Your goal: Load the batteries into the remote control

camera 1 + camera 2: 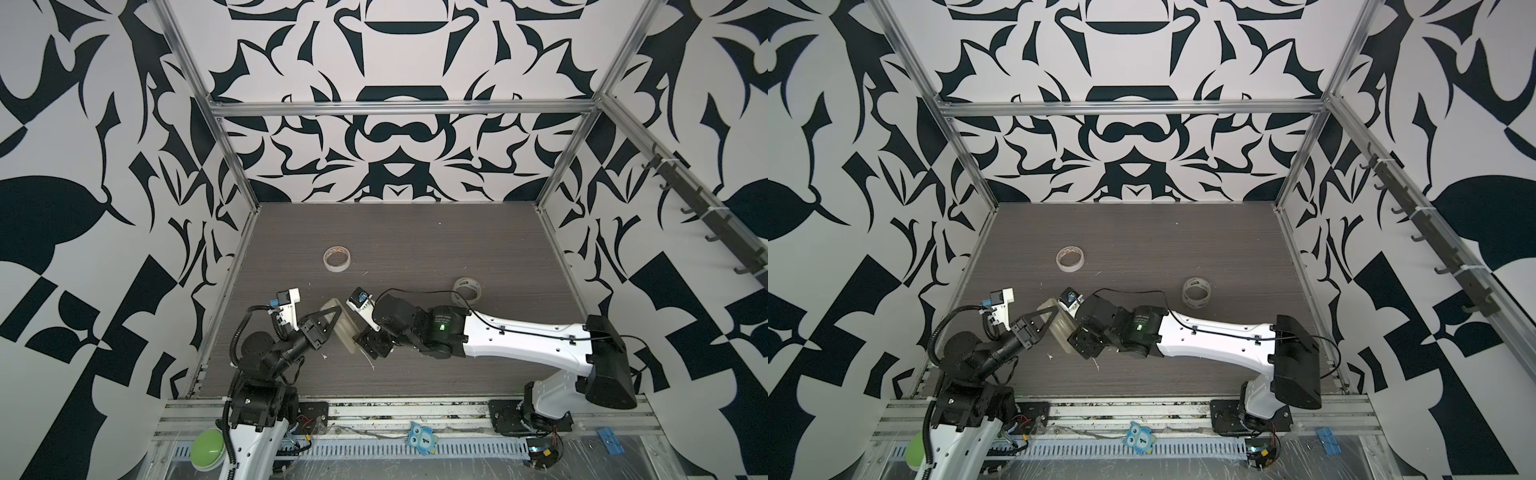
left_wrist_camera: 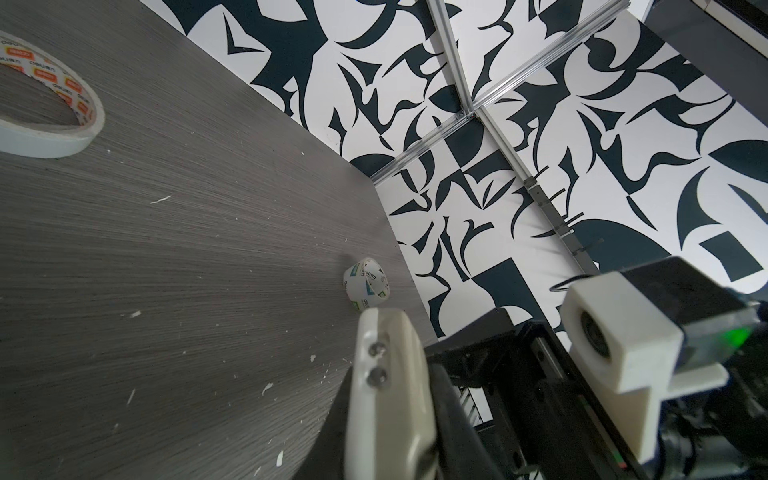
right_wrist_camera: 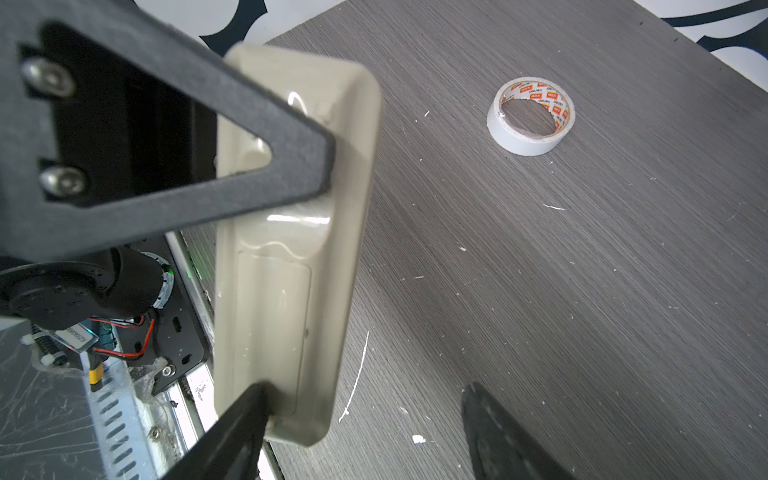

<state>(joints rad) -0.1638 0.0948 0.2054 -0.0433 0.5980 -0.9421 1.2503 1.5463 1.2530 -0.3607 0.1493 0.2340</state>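
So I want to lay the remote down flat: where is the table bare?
Bare: the far strip of table behind the white tape roll, and the near patch along the front rail, scraps aside. Crowded: mid-left, where the left tool grips the remote with the right tool beside it, and around the clear tape roll.

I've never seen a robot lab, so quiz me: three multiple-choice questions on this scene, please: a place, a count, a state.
1. Where is the remote control? A lying flat, untouched; B clamped in the left gripper; C hung on a wall hook.
2. How many tape rolls sit on the table? A one; B two; C four.
3. The right gripper has its jaws: A open; B shut on a battery; C shut on a cable.
Answers: 1 B, its black finger presses the beige back; 2 B, one white, one clear; 3 A, its fingers stand apart.
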